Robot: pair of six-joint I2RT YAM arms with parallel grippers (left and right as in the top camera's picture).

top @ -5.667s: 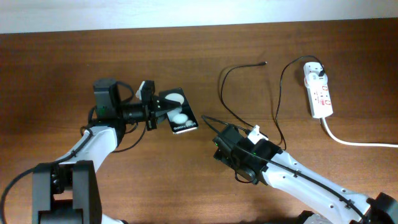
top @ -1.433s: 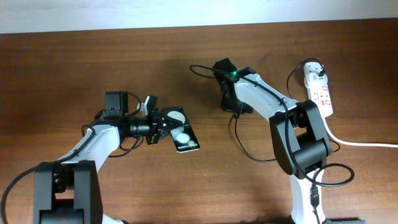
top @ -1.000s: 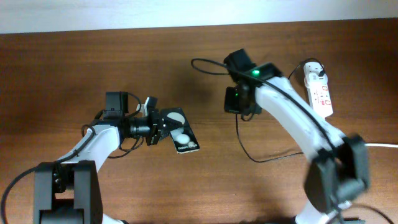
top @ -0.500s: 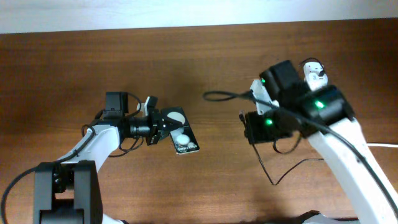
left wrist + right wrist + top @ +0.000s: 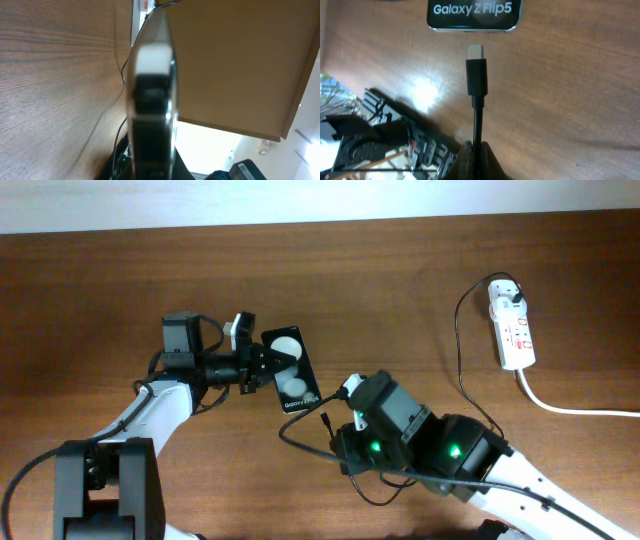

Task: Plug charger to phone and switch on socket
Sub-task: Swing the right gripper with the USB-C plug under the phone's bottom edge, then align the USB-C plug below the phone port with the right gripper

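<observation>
My left gripper is shut on the black glossy phone, holding it left of centre over the table with its lettered end pointing down-right. In the left wrist view the phone shows edge-on between the jaws. My right gripper is shut on the charger's thin black cable, just behind the connector. The metal tip points at the phone's lettered end, a short gap away. From overhead the connector lies just below the phone. The white socket lies at the far right with the white plug head in it.
The charger's black cable runs down from the socket and loops around the right arm near the front. A thick white cord leaves the socket towards the right edge. The wooden table extends left and back.
My right arm has swung from beside the socket down to the front centre, bringing the connector close under the phone. The left gripper has shifted the phone slightly up and back.
</observation>
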